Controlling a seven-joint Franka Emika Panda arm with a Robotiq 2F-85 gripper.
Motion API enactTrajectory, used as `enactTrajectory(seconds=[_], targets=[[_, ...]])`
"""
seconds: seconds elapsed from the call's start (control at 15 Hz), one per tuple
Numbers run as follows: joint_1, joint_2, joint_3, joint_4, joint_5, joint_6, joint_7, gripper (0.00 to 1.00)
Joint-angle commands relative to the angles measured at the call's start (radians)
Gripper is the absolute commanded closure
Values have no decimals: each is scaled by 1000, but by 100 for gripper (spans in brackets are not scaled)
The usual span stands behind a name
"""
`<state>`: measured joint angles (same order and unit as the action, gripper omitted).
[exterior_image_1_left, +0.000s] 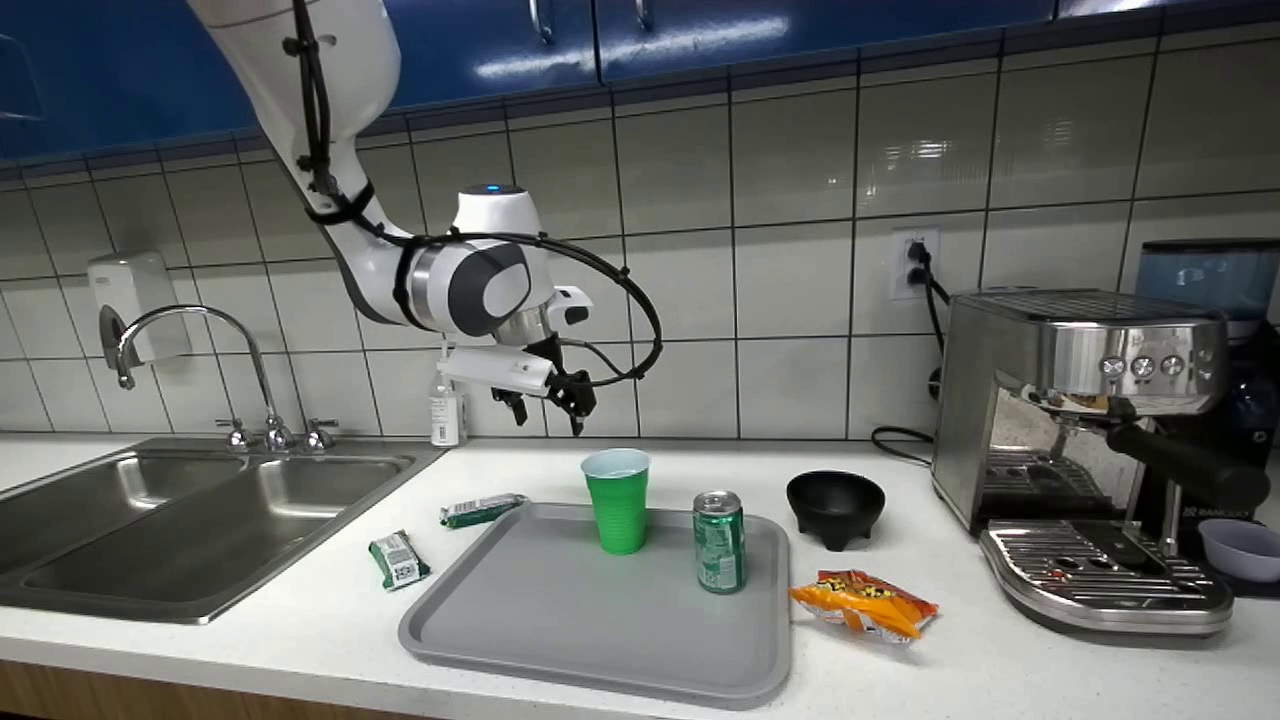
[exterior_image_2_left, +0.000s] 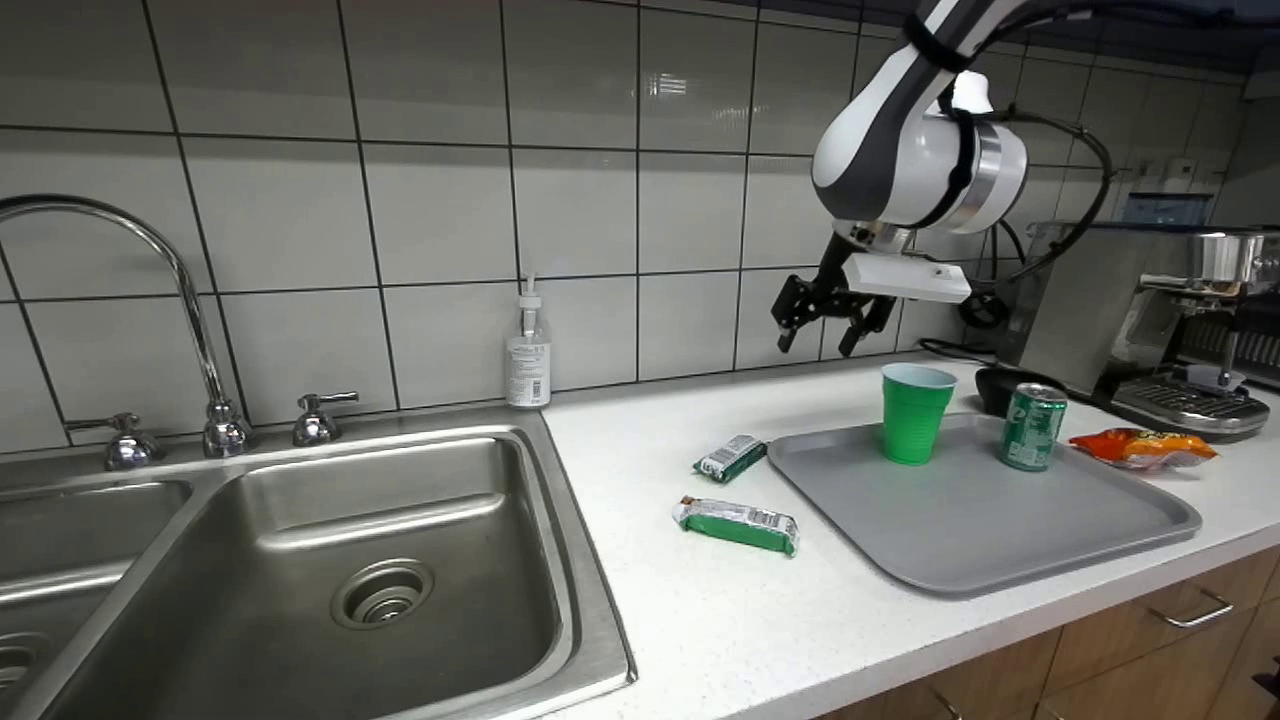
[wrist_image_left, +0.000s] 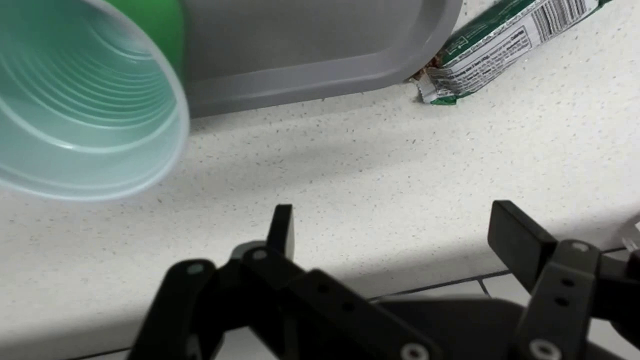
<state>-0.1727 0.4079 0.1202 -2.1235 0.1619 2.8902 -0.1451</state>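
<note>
My gripper (exterior_image_1_left: 549, 424) (exterior_image_2_left: 816, 346) (wrist_image_left: 395, 225) hangs open above the back of the counter, nothing between its black fingers. Nearest to it is a green plastic cup (exterior_image_1_left: 620, 510) (exterior_image_2_left: 915, 420) (wrist_image_left: 100, 95), upright on the grey tray (exterior_image_1_left: 590, 625) (exterior_image_2_left: 980, 545) (wrist_image_left: 320, 45), with its pale inside showing in the wrist view. The gripper does not touch it. A green soda can (exterior_image_1_left: 719, 545) (exterior_image_2_left: 1033, 430) stands on the tray beside the cup. By the tray's far corner lies a green-and-white wrapped bar (exterior_image_1_left: 482, 510) (exterior_image_2_left: 730, 458) (wrist_image_left: 500, 50); a second wrapped bar (exterior_image_1_left: 398, 560) (exterior_image_2_left: 738, 525) lies closer to the sink.
An orange snack bag (exterior_image_1_left: 865, 603) and a black footed bowl (exterior_image_1_left: 835, 503) sit beside the tray. Past them is a steel espresso machine (exterior_image_1_left: 1085, 400). A double sink (exterior_image_2_left: 360, 560) with a tall faucet (exterior_image_2_left: 180, 270) and a soap bottle (exterior_image_2_left: 528, 350) occupies the opposite side. Tiled wall behind.
</note>
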Motion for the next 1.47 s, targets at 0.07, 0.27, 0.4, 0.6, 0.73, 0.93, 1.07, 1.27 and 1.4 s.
enactTrajectory(seconds=[0.07,0.27,0.4,0.6,0.73,0.93,1.07,1.27,1.4], targets=[[-7,54,32,78,3,-70,-57,0],[11,49,17,52,0,-51,-37,0],[12,57,18,56,0,-52,-38,0],[12,58,17,56,-1,-52,-38,0],[12,58,17,56,-1,-52,-38,0],[12,58,17,56,-1,-52,-38,0],[12,58,17,56,-1,-52,-38,0],[14,64,19,64,-13,-60,-53,0],[33,65,11,64,-25,-60,-40,0]])
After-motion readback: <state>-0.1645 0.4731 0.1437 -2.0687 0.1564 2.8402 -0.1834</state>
